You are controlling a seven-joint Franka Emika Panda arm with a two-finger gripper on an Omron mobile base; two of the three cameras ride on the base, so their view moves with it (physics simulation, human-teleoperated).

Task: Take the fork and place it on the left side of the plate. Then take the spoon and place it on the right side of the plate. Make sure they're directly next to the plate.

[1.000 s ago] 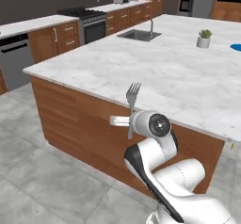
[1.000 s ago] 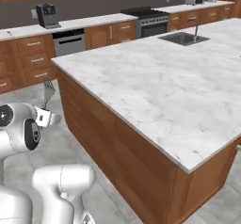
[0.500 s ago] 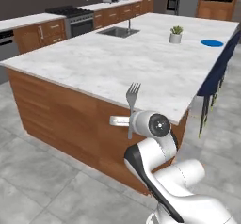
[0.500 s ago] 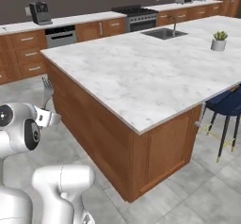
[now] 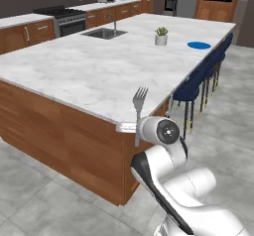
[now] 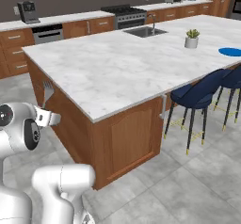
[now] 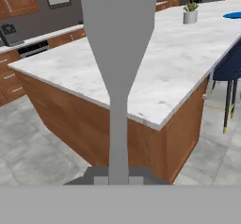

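**Currently: fork carried upright, plate on the far end of the island**

The gripper (image 5: 135,127) is closed on the handle of the fork (image 5: 139,103), which stands upright with its 4 tines pointing up. In the hand view the fork (image 7: 118,58) rises straight up from between the 2 finger tips, which sit tight against the lower part of its handle. In the right base view the fork (image 6: 47,92) appears above the gripper (image 6: 48,119), beside the wooden corner of the island.

The gripper is held off the near edge of the marble island counter (image 5: 84,69), not above it.

The blue plate (image 5: 199,45) lies flat on the far end of the counter, well apart from the fork. A small potted plant (image 5: 160,35) stands near it, to its left in the left base view. A sink (image 5: 103,32) is set into the counter farther back. Blue stools (image 6: 200,93) stand along the island's right side.
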